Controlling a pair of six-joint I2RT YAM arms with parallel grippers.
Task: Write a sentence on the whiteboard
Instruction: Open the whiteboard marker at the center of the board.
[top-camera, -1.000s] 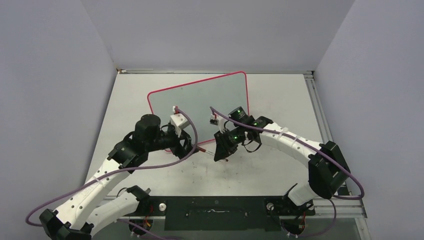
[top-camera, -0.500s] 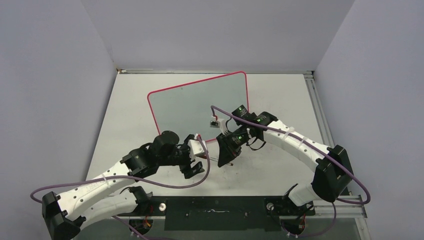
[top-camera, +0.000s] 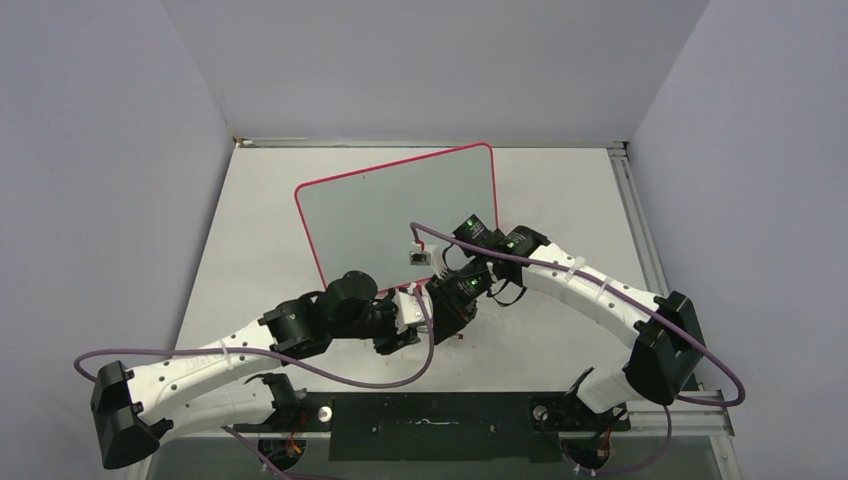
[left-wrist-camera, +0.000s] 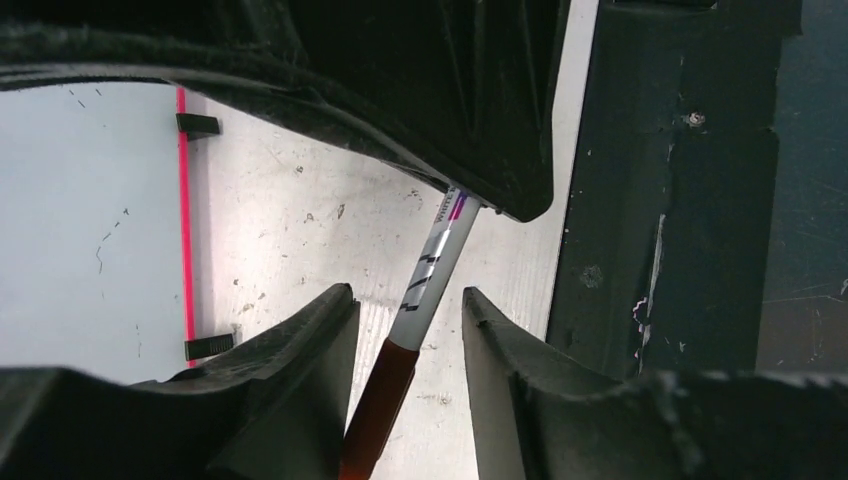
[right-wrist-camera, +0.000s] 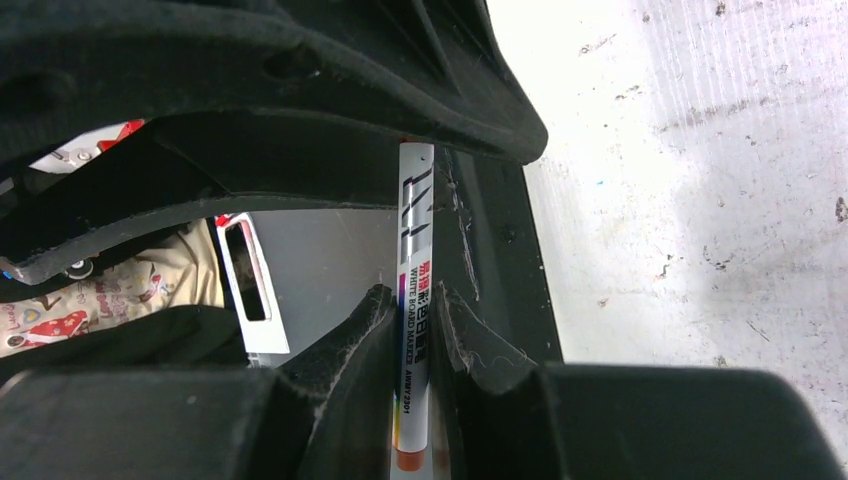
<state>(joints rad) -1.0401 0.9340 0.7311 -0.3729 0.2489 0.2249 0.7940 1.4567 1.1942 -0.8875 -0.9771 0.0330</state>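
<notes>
Firmly right end effector (right-wrist-camera: 412, 302) clamps marker (right-wrist-camera: 415, 205); left end effector (left-wrist-camera: 405, 297) agape; whiteboard (top-camera: 400, 200) just beyond.

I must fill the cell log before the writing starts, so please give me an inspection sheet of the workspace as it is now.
Surface: white table, scuffed and speckled.
Job's things: whiteboard on the table beyond the grippers, skewed to the table edges, no readable writing seen; marker held off the table between the two grippers.
Clutter: nothing seen.
Grippers: right gripper shut on the marker barrel; left gripper open, one finger on each side of the marker near its dark red-brown end.
Cables: purple cables, one looping loose at the left arm, one along the right arm.
Surroundings: plain grey walls on three sides; metal rail along the right table edge.
</notes>
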